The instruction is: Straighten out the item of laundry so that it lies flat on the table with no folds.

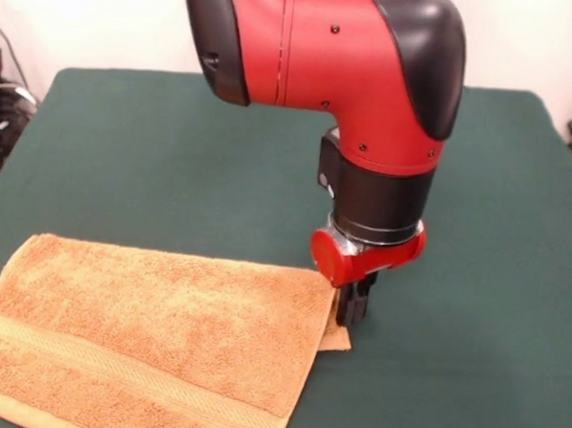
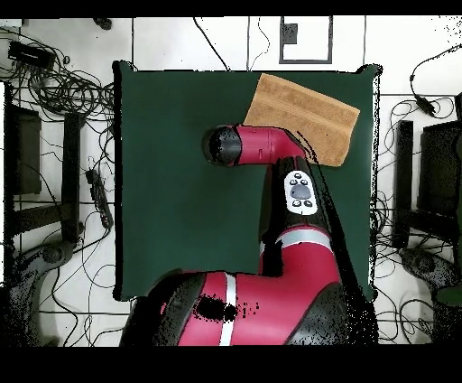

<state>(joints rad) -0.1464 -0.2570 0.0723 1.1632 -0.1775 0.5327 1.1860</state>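
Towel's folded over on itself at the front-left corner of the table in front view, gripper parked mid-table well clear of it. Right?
Not quite. The towel is folded and lies at that corner of the table, but the gripper is not clear of it: the front view shows it down at the towel's right edge, at a protruding corner of the lower layer.

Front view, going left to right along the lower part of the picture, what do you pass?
Towel → small corner of towel poking out from under the folded edge → claw → bare green table.
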